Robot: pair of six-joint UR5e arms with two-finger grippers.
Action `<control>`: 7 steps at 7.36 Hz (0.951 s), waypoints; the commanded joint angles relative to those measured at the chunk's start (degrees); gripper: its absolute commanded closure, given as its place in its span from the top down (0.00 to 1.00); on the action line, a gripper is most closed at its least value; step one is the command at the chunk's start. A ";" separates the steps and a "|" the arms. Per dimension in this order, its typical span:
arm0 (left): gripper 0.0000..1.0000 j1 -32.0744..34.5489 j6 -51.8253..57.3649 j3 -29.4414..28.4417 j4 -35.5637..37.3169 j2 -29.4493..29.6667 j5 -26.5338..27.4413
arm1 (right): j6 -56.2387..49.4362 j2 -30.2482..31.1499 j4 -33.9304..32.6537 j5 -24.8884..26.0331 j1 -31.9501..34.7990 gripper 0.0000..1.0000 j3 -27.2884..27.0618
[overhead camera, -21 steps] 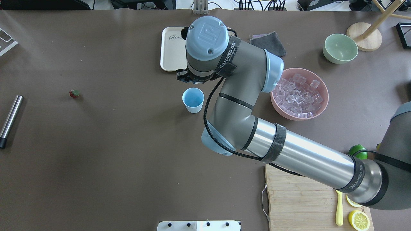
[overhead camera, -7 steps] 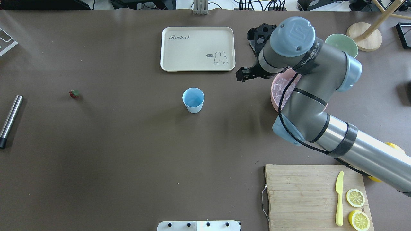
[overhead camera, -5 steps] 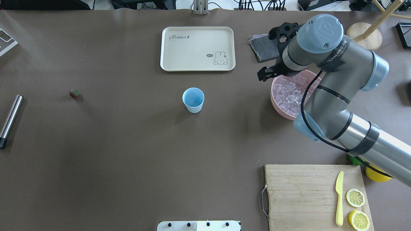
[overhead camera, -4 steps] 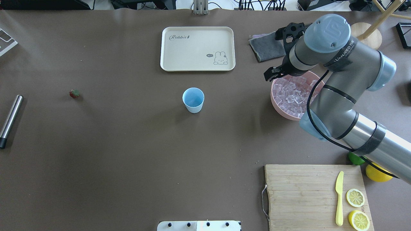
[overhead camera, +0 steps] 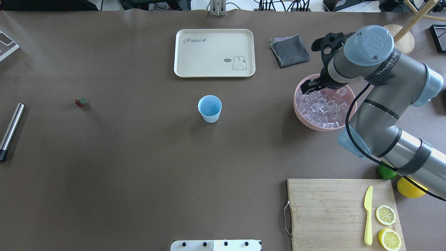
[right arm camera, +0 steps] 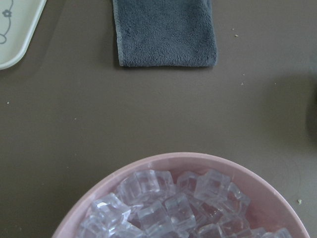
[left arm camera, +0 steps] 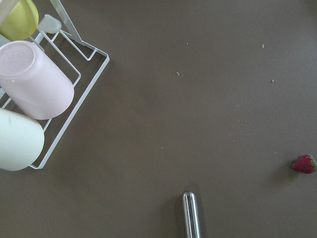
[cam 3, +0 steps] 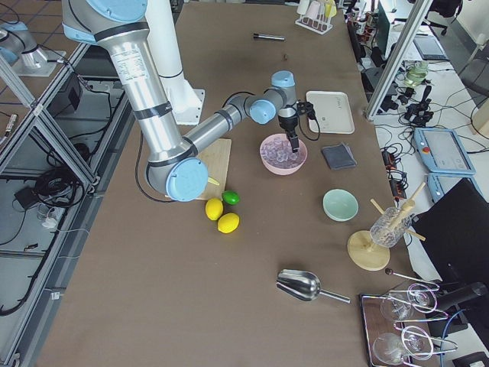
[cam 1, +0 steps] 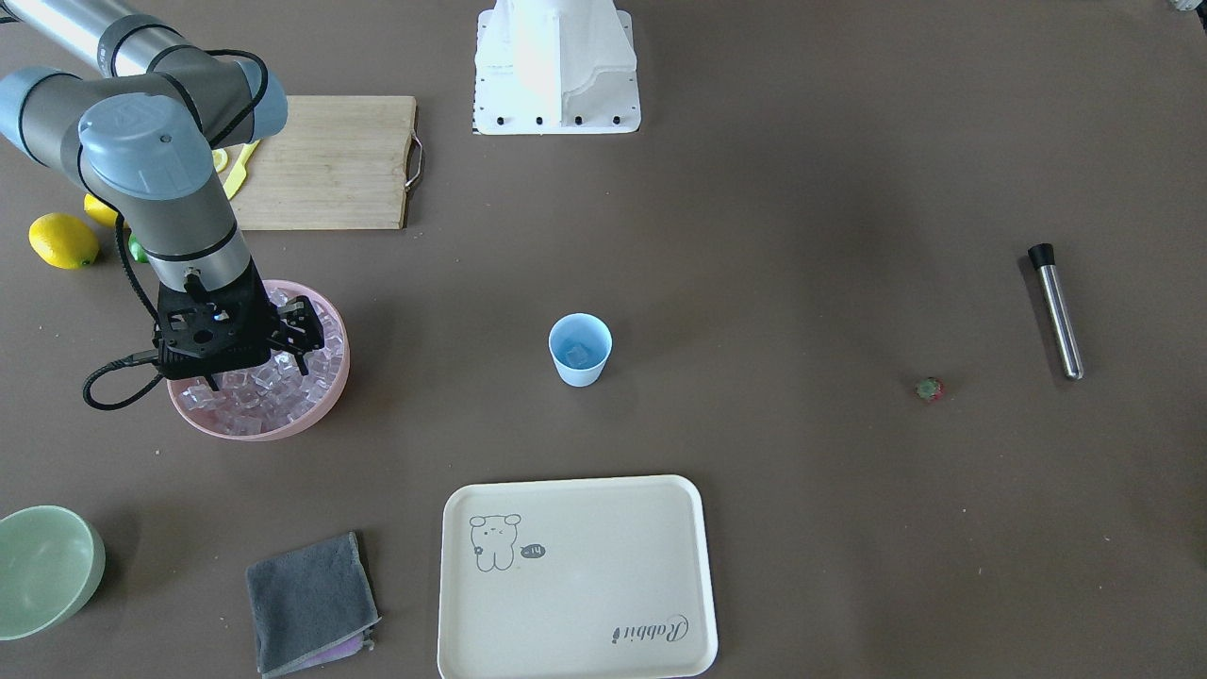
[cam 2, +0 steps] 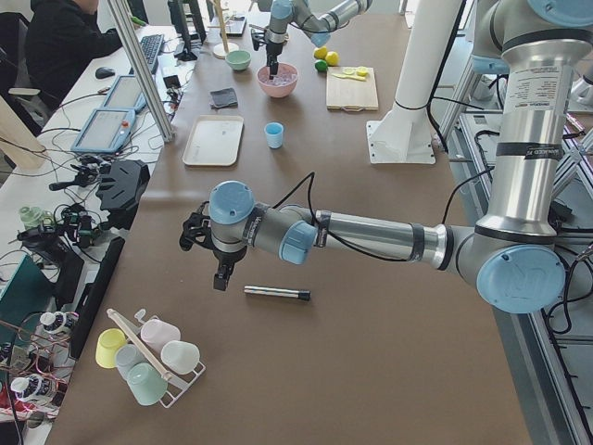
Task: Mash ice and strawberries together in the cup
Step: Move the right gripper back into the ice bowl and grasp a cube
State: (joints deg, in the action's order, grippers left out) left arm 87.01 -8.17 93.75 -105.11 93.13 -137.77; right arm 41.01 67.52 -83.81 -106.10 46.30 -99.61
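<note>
The pale-blue cup stands upright mid-table; in the front view one clear cube seems to lie in it. The ice fills the pink bowl. My right gripper hangs over the bowl's far-left part, just above the cubes, jaws apart and empty. The right wrist view shows the ice close below. The tiny red strawberry lies alone far left, also in the left wrist view. My left gripper hovers near it; I cannot tell whether it is open.
A metal muddler lies at the left edge. A cream tray and grey cloth sit at the back. A cutting board with knife and lemon slices sits front right, beside a lime. A cup rack is near the left arm.
My right arm has swung from beside the cup to the right and now holds its gripper over the pink bowl of ice. Cup and strawberry have not moved.
</note>
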 commanded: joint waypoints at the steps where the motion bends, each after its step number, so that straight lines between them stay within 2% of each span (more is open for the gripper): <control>1: 0.99 0.00 0.00 0.20 0.08 0.21 0.05 | 0.03 0.24 0.23 0.45 -1.47 0.90 1.34; 4: 0.99 -0.09 0.00 0.03 0.08 0.65 0.05 | 0.21 0.25 0.23 1.07 -1.74 0.91 1.61; 7: 0.99 -0.09 -0.09 0.20 0.08 0.65 -0.04 | 0.38 0.51 0.23 1.16 -2.00 0.87 3.28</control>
State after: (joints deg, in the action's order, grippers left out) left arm 86.92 -8.25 93.92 -105.03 93.77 -137.80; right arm 41.15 67.99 -83.62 -105.02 44.44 -97.21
